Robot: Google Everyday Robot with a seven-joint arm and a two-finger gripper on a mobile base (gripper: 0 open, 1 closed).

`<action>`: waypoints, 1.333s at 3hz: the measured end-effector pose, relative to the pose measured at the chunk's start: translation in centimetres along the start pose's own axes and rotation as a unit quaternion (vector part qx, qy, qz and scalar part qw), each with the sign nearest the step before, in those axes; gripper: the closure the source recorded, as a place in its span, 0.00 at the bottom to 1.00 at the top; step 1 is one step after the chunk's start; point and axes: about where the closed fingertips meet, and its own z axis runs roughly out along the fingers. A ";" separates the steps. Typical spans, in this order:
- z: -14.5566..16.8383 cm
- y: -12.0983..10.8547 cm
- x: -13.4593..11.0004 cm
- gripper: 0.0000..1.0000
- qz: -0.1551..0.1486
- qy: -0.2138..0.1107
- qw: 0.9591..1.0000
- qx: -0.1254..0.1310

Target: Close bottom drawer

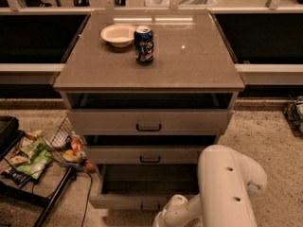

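The bottom drawer [124, 201] of the grey-beige cabinet [189, 65] stands pulled out, and its flat tray [147, 179] shows empty. Its small dark handle [150, 206] sits low on the front panel. My white arm [227, 188] rises at the lower right, and its wrist link [171, 214] lies just in front of the drawer front near the handle. My gripper is below the frame's bottom edge, hidden from view.
The top drawer [148, 122] and middle drawer [149, 155] each stand slightly out. A white bowl [117, 34] and a blue can [143, 44] stand on the cabinet top. A black rack with snack bags and fruit [33, 155] stands on the floor at left.
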 end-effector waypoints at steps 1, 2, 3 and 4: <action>1.5 -1.3 -0.8 1.00 -0.007 -0.006 1.000 0.001; 2.1 -4.4 -2.3 1.00 -0.016 -0.017 1.000 0.015; 2.0 -6.5 -2.6 1.00 -0.003 -0.024 0.999 0.023; 1.7 -7.7 -2.7 1.00 -0.007 -0.026 0.999 0.028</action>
